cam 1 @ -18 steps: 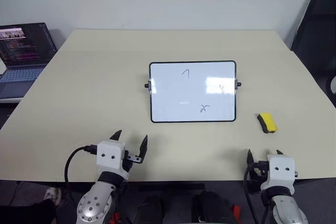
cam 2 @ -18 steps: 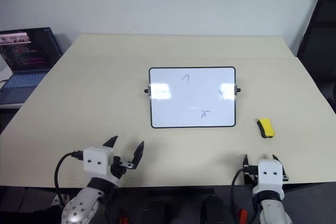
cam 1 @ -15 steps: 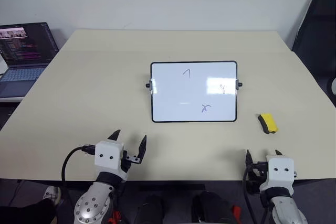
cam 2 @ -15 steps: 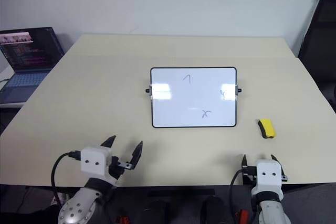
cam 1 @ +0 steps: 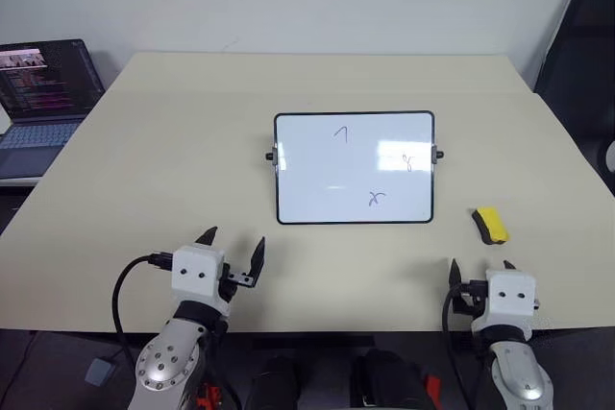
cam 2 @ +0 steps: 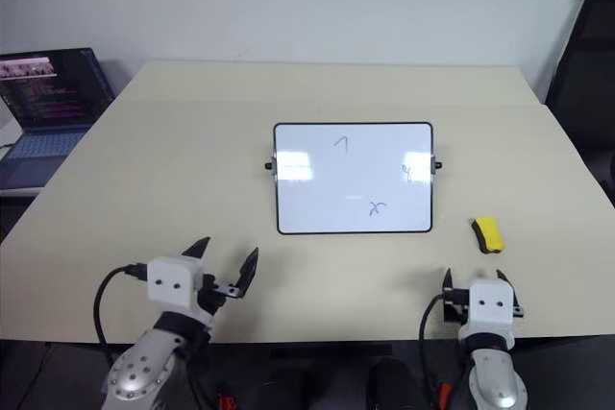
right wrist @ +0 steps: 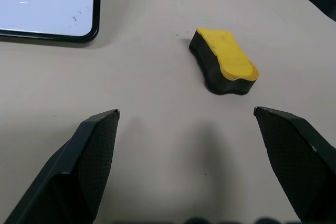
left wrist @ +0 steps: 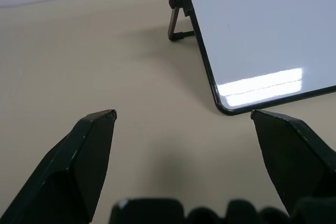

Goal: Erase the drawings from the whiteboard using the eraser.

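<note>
The whiteboard (cam 1: 354,168) stands propped at the middle of the table, its black frame and side knobs visible. Three drawings mark it: a "1" stroke (cam 1: 340,133), an "8" squiggle (cam 1: 407,161) and an "x" squiggle (cam 1: 376,199). The yellow eraser (cam 1: 489,224) with its black base lies on the table to the right of the board. My left gripper (cam 1: 233,240) hovers open near the table's front edge, short of the board's lower left corner (left wrist: 223,106). My right gripper (cam 1: 479,266) is open and empty, with the eraser (right wrist: 226,60) lying just ahead of it.
The beige table (cam 1: 173,160) stretches wide around the board. An open laptop (cam 1: 43,93) sits on a lower surface at the far left. A dark chair-like object (cam 1: 581,45) stands past the table's right edge.
Both grippers have edged slightly forward over the table's front edge. The whiteboard and eraser lie where they were.
</note>
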`<act>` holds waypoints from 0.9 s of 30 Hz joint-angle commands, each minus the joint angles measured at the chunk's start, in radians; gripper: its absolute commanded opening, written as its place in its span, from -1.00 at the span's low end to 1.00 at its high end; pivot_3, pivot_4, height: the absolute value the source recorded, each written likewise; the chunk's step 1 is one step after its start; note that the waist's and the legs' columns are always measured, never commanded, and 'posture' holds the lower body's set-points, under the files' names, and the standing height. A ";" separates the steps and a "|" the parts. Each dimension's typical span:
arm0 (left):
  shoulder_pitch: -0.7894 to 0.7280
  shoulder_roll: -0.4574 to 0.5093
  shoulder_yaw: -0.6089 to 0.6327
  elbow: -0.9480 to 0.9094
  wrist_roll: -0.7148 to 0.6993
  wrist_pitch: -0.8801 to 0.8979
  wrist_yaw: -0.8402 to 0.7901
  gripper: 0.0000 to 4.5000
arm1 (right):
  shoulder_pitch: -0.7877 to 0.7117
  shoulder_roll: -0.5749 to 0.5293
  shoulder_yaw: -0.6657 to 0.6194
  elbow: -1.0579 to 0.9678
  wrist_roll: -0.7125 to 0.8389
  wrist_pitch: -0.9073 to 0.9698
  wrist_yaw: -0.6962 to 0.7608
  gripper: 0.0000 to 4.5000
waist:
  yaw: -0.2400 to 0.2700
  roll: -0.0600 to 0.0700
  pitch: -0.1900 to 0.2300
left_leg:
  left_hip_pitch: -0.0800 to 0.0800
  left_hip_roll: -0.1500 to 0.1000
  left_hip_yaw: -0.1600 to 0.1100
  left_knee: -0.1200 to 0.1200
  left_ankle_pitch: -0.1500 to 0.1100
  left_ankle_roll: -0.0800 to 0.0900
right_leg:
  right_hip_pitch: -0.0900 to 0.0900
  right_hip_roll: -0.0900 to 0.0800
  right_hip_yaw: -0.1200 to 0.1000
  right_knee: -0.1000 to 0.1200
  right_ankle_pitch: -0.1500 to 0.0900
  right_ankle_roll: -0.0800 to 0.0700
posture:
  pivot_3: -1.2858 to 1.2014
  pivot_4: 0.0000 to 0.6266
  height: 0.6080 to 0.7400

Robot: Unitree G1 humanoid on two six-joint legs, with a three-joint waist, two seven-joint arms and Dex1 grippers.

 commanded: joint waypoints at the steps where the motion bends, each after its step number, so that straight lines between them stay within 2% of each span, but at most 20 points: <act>1: -0.019 -0.006 0.002 -0.008 0.006 -0.026 0.011 1.00 | -0.009 -0.001 -0.003 -0.022 -0.005 -0.016 -0.009 0.98 | 0.000 0.000 0.000 | 0.000 0.000 0.000 0.000 0.000 0.000 | 0.000 0.000 0.000 0.000 0.000 0.000 | 0.03 -0.52 1.00; 13: -0.064 -0.010 -0.008 0.067 -0.005 -0.075 -0.019 1.00 | -0.008 0.005 -0.007 -0.091 -0.022 0.034 -0.019 0.98 | 0.000 0.000 0.000 | 0.000 0.000 0.000 0.000 0.000 0.000 | 0.000 0.000 0.001 0.000 0.000 0.001 | 0.03 -0.52 1.00; 18: -0.261 0.055 0.041 0.218 -0.134 -0.125 -0.174 1.00 | -0.059 -0.013 -0.074 -0.101 0.044 0.080 0.014 0.98 | 0.008 0.000 0.000 | 0.000 0.000 -0.001 0.002 0.000 0.000 | 0.000 0.003 0.000 0.002 0.001 0.001 | 0.03 -0.52 1.00; 22: -0.380 0.087 0.031 0.311 -0.163 -0.124 -0.237 1.00 | -0.091 -0.048 -0.099 -0.098 0.079 0.103 0.057 0.98 | 0.004 0.000 -0.001 | 0.002 -0.001 0.002 0.003 0.000 0.000 | 0.002 0.005 0.001 0.002 0.001 0.001 | 0.03 -0.52 1.00; 24: -0.436 0.095 0.019 0.345 -0.189 -0.124 -0.286 1.00 | -0.111 -0.073 -0.128 -0.098 0.101 0.119 0.079 0.98 | 0.002 0.000 -0.001 | 0.002 -0.001 0.002 0.003 0.000 0.000 | 0.001 0.006 0.003 0.003 0.005 0.008 | 0.03 -0.52 1.00; 27: -0.512 0.112 -0.034 0.354 -0.268 -0.094 -0.423 1.00 | -0.160 -0.100 -0.168 -0.094 0.160 0.172 0.113 0.98 | 0.001 -0.001 -0.001 | 0.001 -0.002 0.002 0.002 0.000 0.000 | 0.001 0.007 0.003 0.002 0.006 0.009 | 0.03 -0.52 1.00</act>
